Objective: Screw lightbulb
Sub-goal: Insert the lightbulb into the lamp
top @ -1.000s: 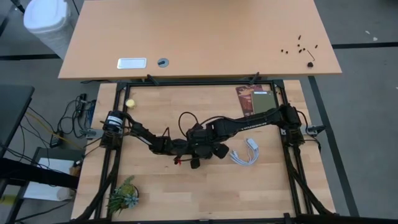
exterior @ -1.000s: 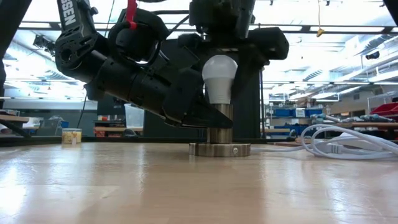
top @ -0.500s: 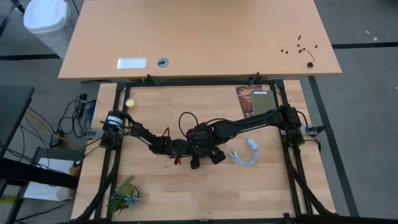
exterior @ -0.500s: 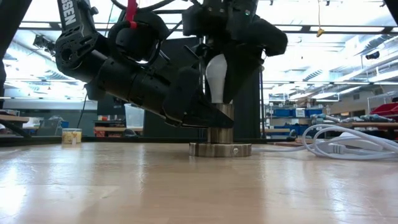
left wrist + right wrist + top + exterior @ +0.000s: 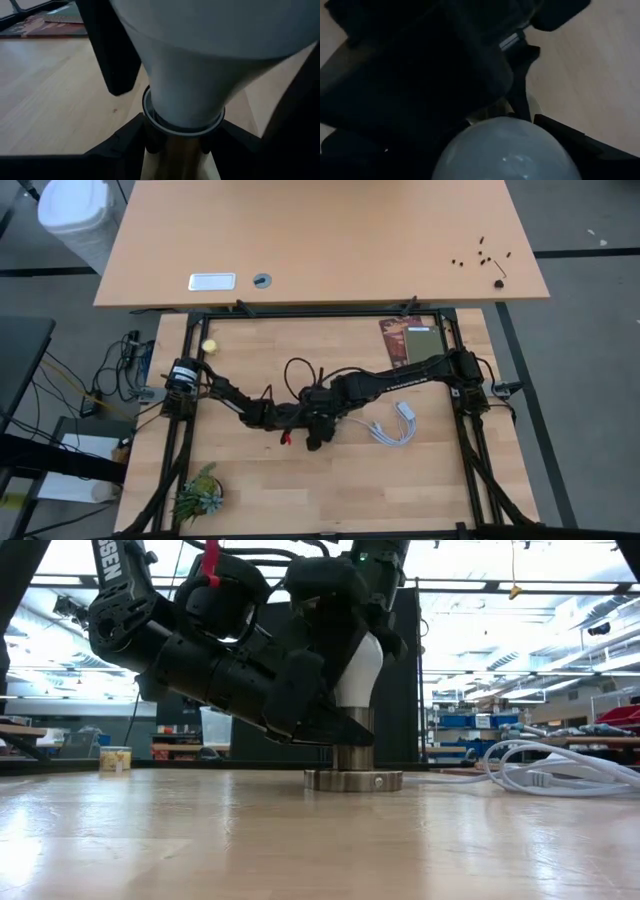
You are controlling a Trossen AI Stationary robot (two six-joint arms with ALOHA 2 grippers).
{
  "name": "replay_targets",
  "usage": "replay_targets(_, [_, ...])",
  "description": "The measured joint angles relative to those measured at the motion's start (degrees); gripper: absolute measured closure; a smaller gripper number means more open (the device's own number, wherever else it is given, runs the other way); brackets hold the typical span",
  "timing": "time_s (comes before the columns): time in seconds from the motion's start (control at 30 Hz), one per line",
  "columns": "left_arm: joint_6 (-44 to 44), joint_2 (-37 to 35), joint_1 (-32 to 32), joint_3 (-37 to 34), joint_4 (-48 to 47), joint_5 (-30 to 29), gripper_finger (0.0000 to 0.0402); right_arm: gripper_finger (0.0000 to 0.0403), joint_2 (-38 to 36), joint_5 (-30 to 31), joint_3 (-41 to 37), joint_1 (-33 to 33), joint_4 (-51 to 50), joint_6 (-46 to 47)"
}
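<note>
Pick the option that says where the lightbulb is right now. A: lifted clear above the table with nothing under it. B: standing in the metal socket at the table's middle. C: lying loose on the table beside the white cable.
B: in the low view the lightbulb stands with its narrow base in the metal socket, which rests on the table.
</note>
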Motion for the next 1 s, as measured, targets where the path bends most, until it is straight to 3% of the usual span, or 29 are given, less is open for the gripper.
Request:
replay_targets(0.13, [0.0, 0.0, -0.08, 0.0, 0.02, 0.03, 0.0208, 0.0125, -0.22, -0.96, 0.0, -0.24, -0.1, -5.83])
replay_targets(0.37, [0.0, -0.02, -0.06, 0.02, 0.0, -0.07, 0.0208, 0.0095, -1.49, -5.37, 0.0, -1.11, -0.85, -26.06])
replay_targets(0.67, [-0.18, -0.02, -0.04, 0.02, 0.0, 0.31, 0.0208, 0.0069, -1.52, -2.09, 0.06, -0.24, -2.27, -56.82])
replay_targets(0.83, [-0.13, -0.02, 0.04, 0.02, -0.1, -0.15, 0.0208, 0.0075, -1.28, -0.59, 0.17, -0.15, -0.98, -60.3])
replay_targets(1.0, [0.01, 0.0, 0.03, 0.02, -0.07, -0.01, 0.0208, 0.0085, 0.0, 0.76, 0.13, -0.04, -1.2, -56.89])
